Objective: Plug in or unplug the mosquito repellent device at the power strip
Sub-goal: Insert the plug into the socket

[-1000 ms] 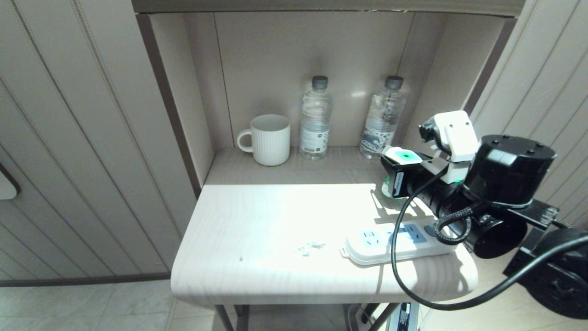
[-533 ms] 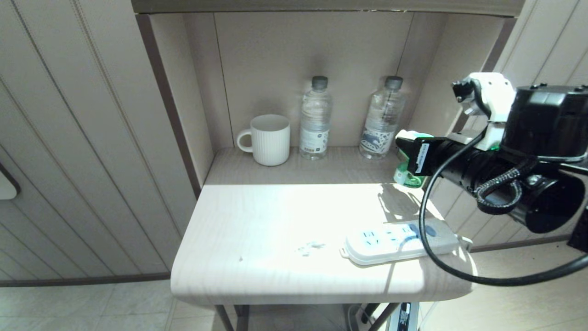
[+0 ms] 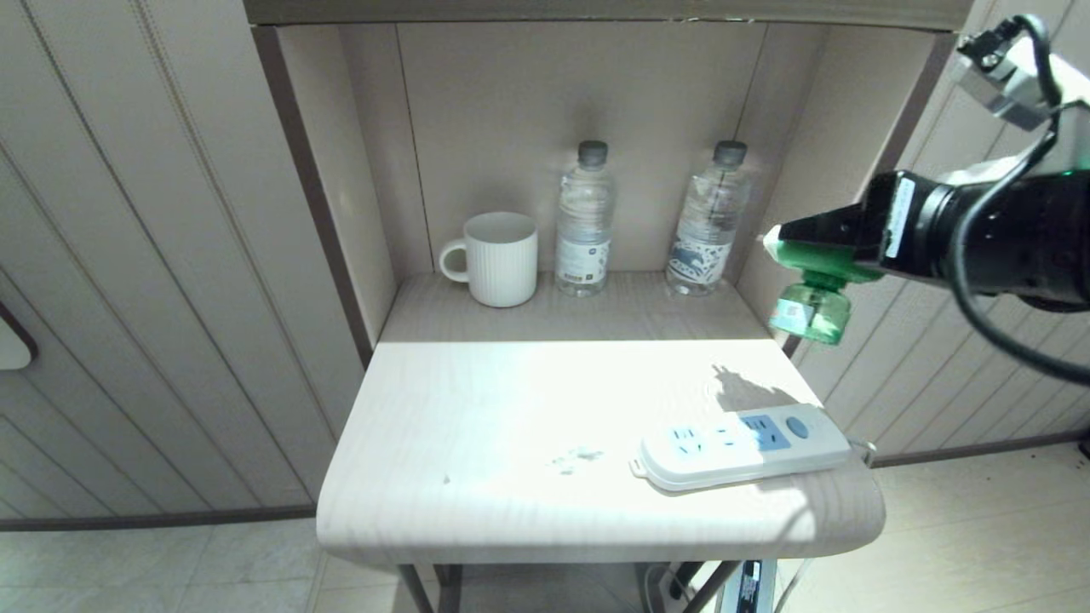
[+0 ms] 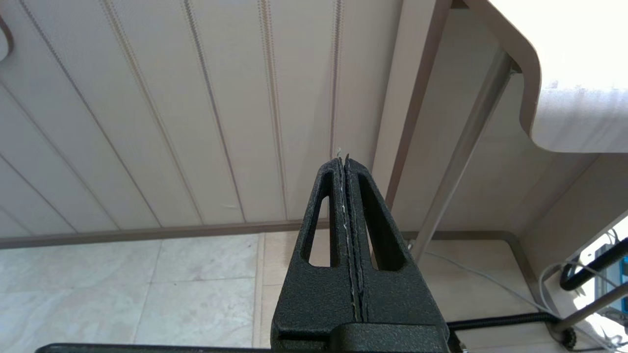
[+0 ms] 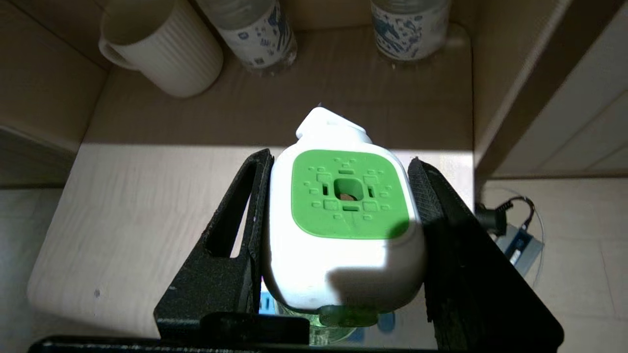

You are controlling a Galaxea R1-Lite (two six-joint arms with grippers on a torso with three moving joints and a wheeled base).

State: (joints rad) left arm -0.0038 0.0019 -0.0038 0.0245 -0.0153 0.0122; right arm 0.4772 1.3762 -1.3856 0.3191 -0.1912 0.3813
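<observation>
Head view: pale wood-grain table in panelled alcove, white power strip lying near its edge; right hand pinches white-headed, green-bottled mosquito repellent device aloft.

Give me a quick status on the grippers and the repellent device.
Right gripper shut on mosquito repellent device, held above the table. Power strip sockets empty. Left gripper shut, parked low. Nothing in the way.

The pale wood-grain table carries a flat white power strip (near its right front corner).
</observation>
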